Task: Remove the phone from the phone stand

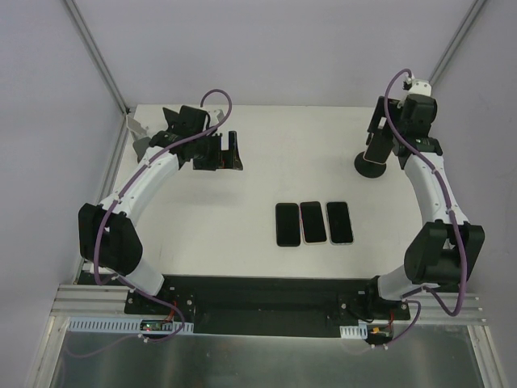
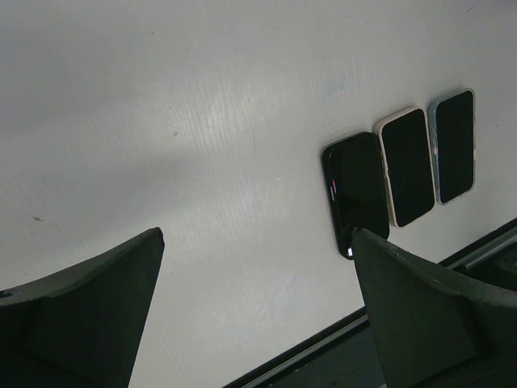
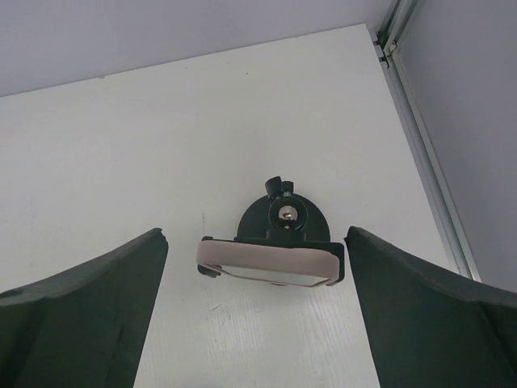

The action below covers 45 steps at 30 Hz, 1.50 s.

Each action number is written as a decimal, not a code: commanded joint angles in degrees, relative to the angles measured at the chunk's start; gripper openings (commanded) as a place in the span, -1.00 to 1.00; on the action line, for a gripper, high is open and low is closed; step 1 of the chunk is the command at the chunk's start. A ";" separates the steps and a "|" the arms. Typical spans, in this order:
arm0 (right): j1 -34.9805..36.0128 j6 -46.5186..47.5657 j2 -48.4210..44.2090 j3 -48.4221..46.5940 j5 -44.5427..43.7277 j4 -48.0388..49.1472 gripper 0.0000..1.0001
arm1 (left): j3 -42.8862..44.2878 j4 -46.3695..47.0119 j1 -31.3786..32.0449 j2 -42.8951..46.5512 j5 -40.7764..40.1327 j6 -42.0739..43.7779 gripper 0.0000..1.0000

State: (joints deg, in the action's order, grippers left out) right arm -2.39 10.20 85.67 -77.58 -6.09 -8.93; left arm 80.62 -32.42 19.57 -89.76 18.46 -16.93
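A phone in a pinkish case point(image 3: 271, 263) sits clamped in a black phone stand point(image 3: 283, 212) with a round base, at the table's back right. It also shows in the top view point(image 1: 373, 149), on the stand point(image 1: 371, 168). My right gripper point(image 3: 254, 236) hovers above it, open, with one finger on each side of the phone and not touching it; in the top view the right gripper point(image 1: 384, 131) is just over the stand. My left gripper point(image 2: 257, 236) is open and empty over bare table at the back left point(image 1: 226, 151).
Three phones lie side by side mid-table: a black one point(image 1: 287, 224), a cream-cased one point(image 1: 313, 222) and a pale one point(image 1: 339, 222). A grey object point(image 1: 139, 133) sits at the back left corner. Metal frame rails run along the table's right edge point(image 3: 424, 153).
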 commanded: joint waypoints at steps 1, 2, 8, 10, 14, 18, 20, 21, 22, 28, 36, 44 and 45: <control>-0.51 2.11 2.82 -3.89 0.37 -0.64 0.93 | -0.55 -0.27 0.64 2.66 1.58 1.28 0.98; -0.51 2.11 3.36 -5.11 0.37 -1.35 0.93 | -0.64 -0.27 0.64 2.48 1.58 1.37 0.98; -0.51 1.76 4.77 -5.30 -1.12 -4.34 0.94 | -0.99 -0.53 0.64 2.48 1.49 1.55 0.98; -0.51 1.76 4.95 -4.60 -1.82 -5.13 0.95 | -0.99 -0.53 0.64 2.22 1.58 1.55 0.98; -0.59 2.72 5.30 -3.10 -2.96 -4.43 0.97 | -0.81 -0.53 0.73 1.95 1.58 1.46 0.98; -0.51 3.69 5.39 -3.10 -1.91 -3.99 0.77 | -0.55 -0.53 0.73 2.04 2.02 1.46 0.98; -0.51 4.13 5.04 -3.19 -0.60 -3.73 0.58 | -0.64 -0.53 0.73 2.13 2.20 1.46 0.98; -0.51 4.22 4.69 -3.19 -0.24 -3.55 0.52 | -0.55 -0.62 0.73 2.39 2.28 1.55 0.98; -0.51 4.30 4.42 -3.19 0.28 -3.46 0.37 | -0.55 -0.71 0.73 2.48 2.55 1.63 0.98; 2.12 8.96 0.91 -3.45 3.62 -3.55 -0.40 | -0.73 -0.71 0.73 4.06 3.69 2.69 0.98; 11.08 14.50 -2.96 -5.65 14.78 -3.11 -0.91 | -1.69 -0.62 0.73 8.27 2.20 5.41 0.98; 23.90 16.43 -0.86 -9.42 28.30 -1.27 -0.98 | -6.52 -0.27 0.64 16.97 0.53 7.70 0.98; 25.06 16.35 -0.33 -9.78 29.80 -0.83 -0.98 | -8.18 -0.01 0.73 18.03 0.18 7.79 0.98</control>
State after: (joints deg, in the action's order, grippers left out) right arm 17.80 24.34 87.92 -80.44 12.95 -18.04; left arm 76.03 -32.88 19.57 -76.84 20.32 -11.68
